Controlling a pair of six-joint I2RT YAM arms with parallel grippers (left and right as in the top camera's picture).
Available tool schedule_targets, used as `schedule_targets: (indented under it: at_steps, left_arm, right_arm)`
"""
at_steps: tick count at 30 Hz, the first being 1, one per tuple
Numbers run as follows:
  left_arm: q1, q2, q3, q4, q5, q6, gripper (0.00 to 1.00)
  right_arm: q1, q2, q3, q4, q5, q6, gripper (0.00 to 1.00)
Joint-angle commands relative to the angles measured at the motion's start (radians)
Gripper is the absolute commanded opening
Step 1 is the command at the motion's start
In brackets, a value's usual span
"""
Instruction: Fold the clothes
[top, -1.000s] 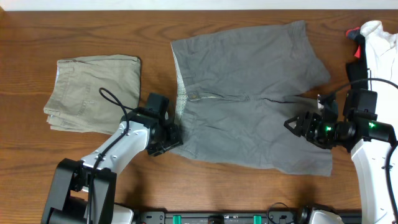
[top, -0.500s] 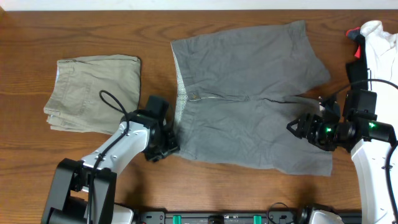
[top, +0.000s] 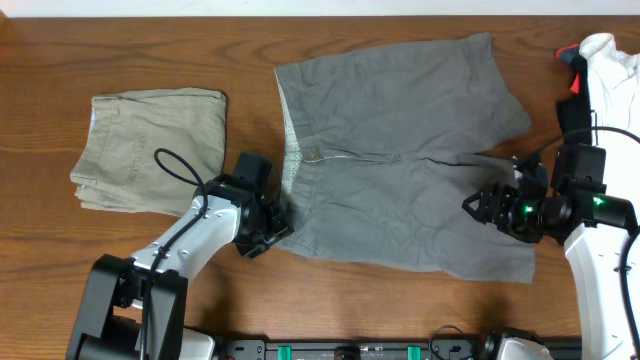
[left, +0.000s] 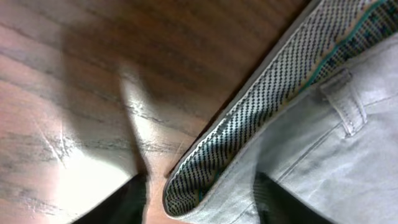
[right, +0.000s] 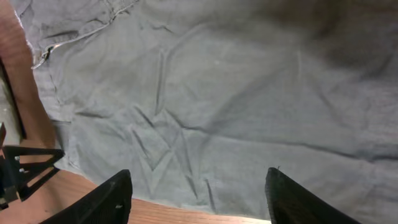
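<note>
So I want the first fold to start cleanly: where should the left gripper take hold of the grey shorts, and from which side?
Probably the near waistband corner of the grey shorts, approached low across the table from the waist end. That hem is thick, its patterned lining curls up off the wood, and it lies between the open fingers of the left gripper.

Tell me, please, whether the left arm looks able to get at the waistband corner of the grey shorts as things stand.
Probably yes: the left end effector is open, with the waistband corner of the grey shorts lying between its fingers, and nothing blocks the way.
</note>
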Motion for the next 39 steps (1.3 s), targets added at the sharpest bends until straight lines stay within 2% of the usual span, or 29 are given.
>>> schedule_targets:
  at_steps: [1, 5, 11, 14, 17, 20, 23, 28, 33, 39]
  left_arm:
    - [-0.001, 0.008, -0.013, -0.006, 0.007, -0.055, 0.49]
    - [-0.003, 0.008, -0.029, -0.008, 0.078, -0.065, 0.46]
    - [-0.005, 0.008, -0.101, 0.09, 0.056, -0.11, 0.45]
    - [-0.005, 0.008, -0.15, 0.157, 0.055, -0.116, 0.33]
    - [-0.005, 0.008, -0.167, 0.185, 0.055, -0.115, 0.12]
    - [-0.005, 0.007, -0.165, 0.185, 0.066, -0.11, 0.06]
    - [-0.005, -0.005, -0.165, 0.185, 0.074, -0.106, 0.06]
    - [-0.005, -0.047, -0.165, 0.204, 0.073, -0.083, 0.06]
    - [-0.005, -0.058, -0.165, 0.22, 0.072, -0.076, 0.06]
    - [-0.005, -0.058, -0.165, 0.223, 0.069, -0.042, 0.06]
  right_arm:
    - [-0.016, -0.008, 0.012, -0.001, 0.01, -0.018, 0.67]
    - [-0.016, -0.008, 0.012, 0.0, 0.016, -0.018, 0.67]
    - [-0.016, -0.008, 0.012, 0.0, 0.017, -0.018, 0.67]
    - [-0.016, -0.008, 0.012, -0.001, 0.017, -0.018, 0.67]
    - [-0.016, -0.008, 0.012, -0.001, 0.037, -0.018, 0.67]
    - [-0.016, -0.008, 0.012, -0.011, 0.094, -0.013, 0.67]
    - [-0.021, -0.008, 0.012, -0.039, 0.162, 0.042, 0.68]
    - [-0.073, -0.008, 0.011, -0.109, 0.288, 0.134, 0.79]
    - [-0.181, -0.006, 0.002, -0.156, 0.373, 0.162, 0.85]
    - [-0.315, -0.006, -0.095, -0.12, 0.375, 0.189, 0.84]
